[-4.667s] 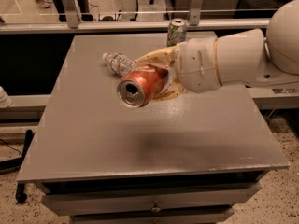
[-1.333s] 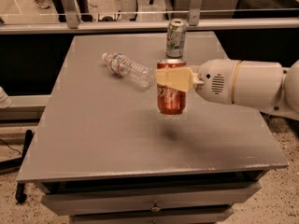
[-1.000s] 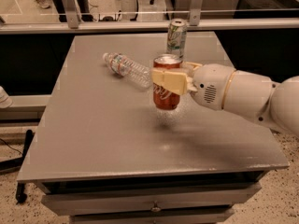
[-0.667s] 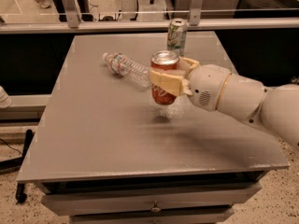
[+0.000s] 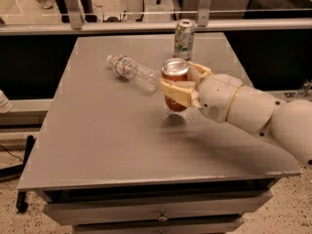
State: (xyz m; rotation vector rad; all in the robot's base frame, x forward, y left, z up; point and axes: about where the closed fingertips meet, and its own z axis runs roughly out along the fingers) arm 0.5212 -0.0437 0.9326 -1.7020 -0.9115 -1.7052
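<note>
My gripper is shut on a red soda can, which it holds upright just above the grey table near its middle. One cream finger crosses the can's front, the other reaches behind it. The white arm comes in from the right. A clear plastic water bottle lies on its side just left of the can. A green and white can stands upright at the table's far edge, behind the held can.
A rail with metal posts runs behind the table's far edge. Drawers sit under the table front. A white object shows at the left border.
The can went from lying tilted in the gripper to upright. Over the last second the gripper carried it slightly rightward and down toward the table.
</note>
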